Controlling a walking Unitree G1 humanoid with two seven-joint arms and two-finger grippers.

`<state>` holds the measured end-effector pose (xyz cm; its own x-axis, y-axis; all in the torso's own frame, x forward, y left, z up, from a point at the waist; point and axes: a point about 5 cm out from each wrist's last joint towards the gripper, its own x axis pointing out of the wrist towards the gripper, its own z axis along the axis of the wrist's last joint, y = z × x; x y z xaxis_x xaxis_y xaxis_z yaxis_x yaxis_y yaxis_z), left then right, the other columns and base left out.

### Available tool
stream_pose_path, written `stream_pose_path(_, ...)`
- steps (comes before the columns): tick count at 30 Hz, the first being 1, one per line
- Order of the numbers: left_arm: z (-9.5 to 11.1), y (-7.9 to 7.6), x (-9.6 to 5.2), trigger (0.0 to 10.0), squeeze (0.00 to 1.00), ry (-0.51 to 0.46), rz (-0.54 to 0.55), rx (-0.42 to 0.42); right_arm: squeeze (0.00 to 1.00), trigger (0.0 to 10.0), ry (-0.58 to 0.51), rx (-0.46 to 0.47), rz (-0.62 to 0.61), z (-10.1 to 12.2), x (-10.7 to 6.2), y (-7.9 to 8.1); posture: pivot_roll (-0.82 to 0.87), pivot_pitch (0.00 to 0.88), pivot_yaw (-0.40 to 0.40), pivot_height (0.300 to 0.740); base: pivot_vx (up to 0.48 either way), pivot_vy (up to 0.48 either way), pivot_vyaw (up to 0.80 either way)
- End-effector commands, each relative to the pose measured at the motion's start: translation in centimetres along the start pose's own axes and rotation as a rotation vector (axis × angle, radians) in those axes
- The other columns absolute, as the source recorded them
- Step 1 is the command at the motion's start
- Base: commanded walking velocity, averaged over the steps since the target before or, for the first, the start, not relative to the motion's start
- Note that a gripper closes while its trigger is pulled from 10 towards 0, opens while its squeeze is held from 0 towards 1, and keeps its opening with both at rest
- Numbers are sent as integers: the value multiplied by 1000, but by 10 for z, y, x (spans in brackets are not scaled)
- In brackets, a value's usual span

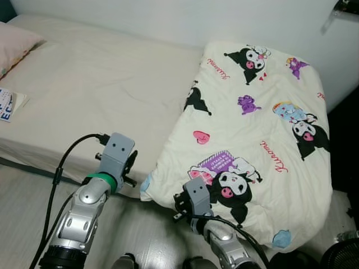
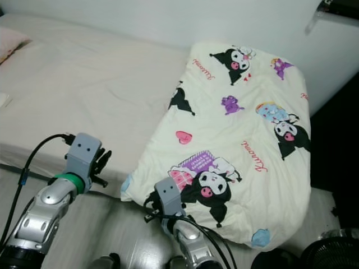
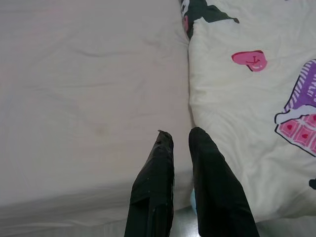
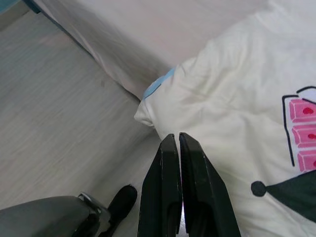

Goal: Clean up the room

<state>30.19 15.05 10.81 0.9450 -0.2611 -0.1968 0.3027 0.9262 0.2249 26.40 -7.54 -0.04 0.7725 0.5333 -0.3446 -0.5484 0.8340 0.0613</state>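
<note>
Left eye view: cartoon-print quilt [image 1: 258, 134] lies folded over the bed [image 1: 95, 84] at frame right, its lower edge overhanging. Soft, bulky, light; best pinched at the low corner. Left claw [image 3: 180, 143] slightly apart; right claw [image 4: 177, 145] together beside that corner

L gripper [image 3: 180, 140] raised fwd, fingers slightly apart; R gripper [image 4: 177, 140] fwd, fingers pressed together.

The bed [image 1: 101, 84] carries a cartoon-print quilt [image 1: 263, 140] overhanging its front edge, a pillow [image 1: 14, 47] and a booklet [image 1: 8, 105].
</note>
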Motion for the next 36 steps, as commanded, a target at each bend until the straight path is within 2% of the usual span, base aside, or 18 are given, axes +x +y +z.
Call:
stream_pose_path(1,-8,-3,-2,10000,0,36,-11,-16,0,10000,34,10,-2,-9,-4,1,-26,119,21,740,0,0,0)
stream_pose_path(25,-5,-4,-2,10000,0,25,1,-22,0,10000,40,-12,16,-8,-4,1,5,96,-2,740,0,0,0)
stream_pose_path(33,-8,-7,-2,10000,0,34,-4,-28,0,10000,47,-11,6,-11,-6,0,2,90,0,740,0,0,0)
stream_pose_path(36,-9,-6,-3,10000,0,37,-2,-33,0,10000,19,-22,-30,-8,-8,-3,3,87,-3,740,0,0,0)
